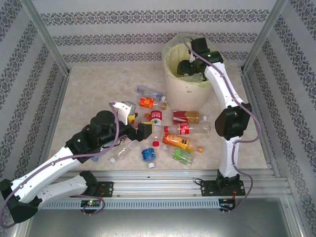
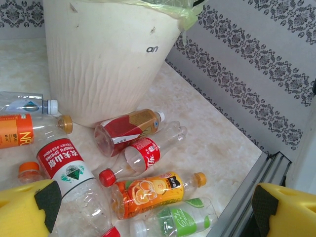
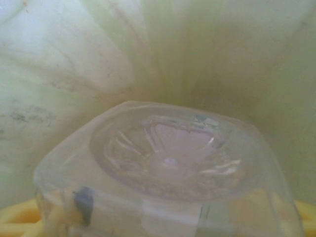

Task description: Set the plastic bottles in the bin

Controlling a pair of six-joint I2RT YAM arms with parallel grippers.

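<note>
The bin (image 1: 186,93) stands at the far right part of the table (image 1: 89,98), with a pale yellow-green bag (image 1: 171,55) folded over its rim. The right arm reaches over this rim, and the right gripper (image 1: 188,67) is inside the mouth of the bin. In the right wrist view the round base of a clear bottle (image 3: 168,158) sits between the yellow fingers (image 3: 17,217), with the bag lining behind it. I cannot tell if the jaws press on this bottle or stand loose around it. The other plastic bottles (image 1: 178,143) lie on their sides on the table in front of the bin, close together, some touching. Beside the foot of the bin lie a bottle with a red and brown label (image 2: 126,131) and 1 with an orange label (image 2: 15,129). Nearer to the arms lie a red-label bottle (image 2: 143,155), an orange one (image 2: 148,192) and a green one (image 2: 180,221). The left gripper (image 2: 154,205) is high over the near side of this group, its jaws wide apart and holding nothing, with 1 yellow pad (image 2: 24,212) at each lower corner of the left wrist view.
</note>
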